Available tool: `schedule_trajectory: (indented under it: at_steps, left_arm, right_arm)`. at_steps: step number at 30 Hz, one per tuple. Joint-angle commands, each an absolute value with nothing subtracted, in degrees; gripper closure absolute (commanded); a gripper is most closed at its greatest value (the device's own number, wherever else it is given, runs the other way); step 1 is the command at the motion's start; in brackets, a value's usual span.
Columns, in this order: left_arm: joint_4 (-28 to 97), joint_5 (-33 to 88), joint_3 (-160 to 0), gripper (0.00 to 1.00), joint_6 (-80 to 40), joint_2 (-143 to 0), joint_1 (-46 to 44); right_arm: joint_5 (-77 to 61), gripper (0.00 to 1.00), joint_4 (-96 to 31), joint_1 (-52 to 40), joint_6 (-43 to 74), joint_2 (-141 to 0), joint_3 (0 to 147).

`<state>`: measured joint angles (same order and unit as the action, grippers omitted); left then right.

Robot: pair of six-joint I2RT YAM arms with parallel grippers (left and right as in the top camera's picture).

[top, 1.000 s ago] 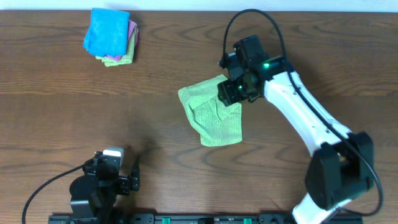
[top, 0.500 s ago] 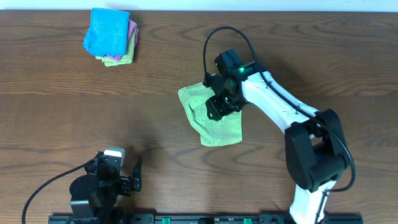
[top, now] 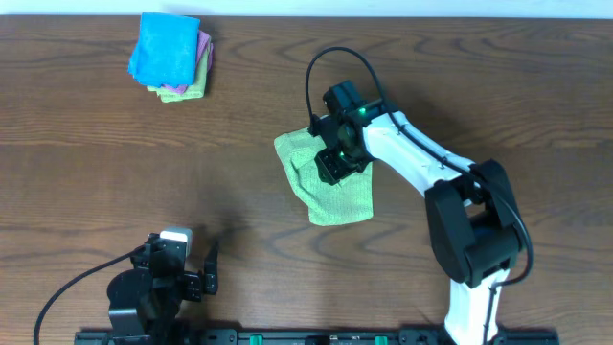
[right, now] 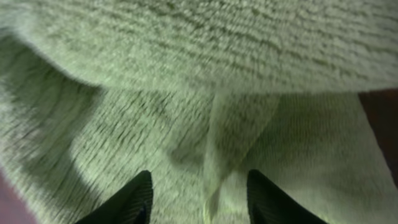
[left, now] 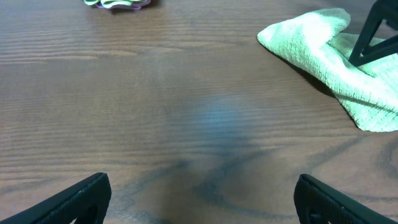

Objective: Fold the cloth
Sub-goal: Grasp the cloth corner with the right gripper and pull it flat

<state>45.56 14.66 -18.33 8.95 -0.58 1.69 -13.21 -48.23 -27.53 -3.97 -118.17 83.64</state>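
Observation:
The lime-green cloth (top: 330,192) lies crumpled at the table's middle. It also shows at the upper right of the left wrist view (left: 329,53). My right gripper (top: 330,165) is down on the cloth's upper middle. In the right wrist view the cloth (right: 186,74) fills the frame, and the open fingers (right: 199,196) straddle a raised fold of it. My left gripper (left: 199,199) is open and empty, well above bare wood near the front edge; in the overhead view it is at the front left (top: 196,273).
A stack of folded cloths, bright blue (top: 168,48) on top with pink and green beneath, sits at the back left. Its edge shows at the top of the left wrist view (left: 118,3). The table (top: 115,172) is dark wood.
My right gripper has moved left from the cloth's right edge onto the cloth's upper middle. The cloth and the left arm have kept their places.

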Motion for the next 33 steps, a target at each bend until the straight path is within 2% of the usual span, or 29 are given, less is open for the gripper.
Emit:
schedule_trajectory:
  at_steps: [1,7,13,17,19,26,33]
  left_arm:
    - [45.19,15.07,-18.09,0.05,8.51,-0.25,1.45]
    - [45.21,15.07,-18.09,0.05,8.51,-0.25,1.45]
    - [45.19,15.07,-18.09,0.05,8.51,-0.25,1.45]
    - [45.21,15.07,-18.09,0.05,8.51,-0.25,1.45]
    - [45.21,15.07,-18.09,0.05,8.51,-0.25,1.45]
    - [45.17,15.44,-18.09,0.05,8.51,-0.25,1.45]
    - [45.12,21.74,-18.09,0.05,8.54,-0.25,1.45]
  right_arm:
    - [-12.86,0.55,-46.98,-28.16,-3.25,-119.17,84.20]
    - [-12.86,0.56,-44.95,-28.16,-2.59,-119.20,84.20]
    - [-12.86,0.69,-44.95,-28.21,-2.59,-119.20,84.20]
    - [-12.86,0.83,-44.97,-28.21,-2.59,-119.20,84.20]
    - [-12.27,0.99,-44.97,-28.21,-2.20,-119.17,84.20]
    - [-5.67,0.99,-45.50,-27.66,1.30,-115.02,84.38]
    - [11.35,0.99,-48.29,-25.28,2.74,-105.69,84.38]
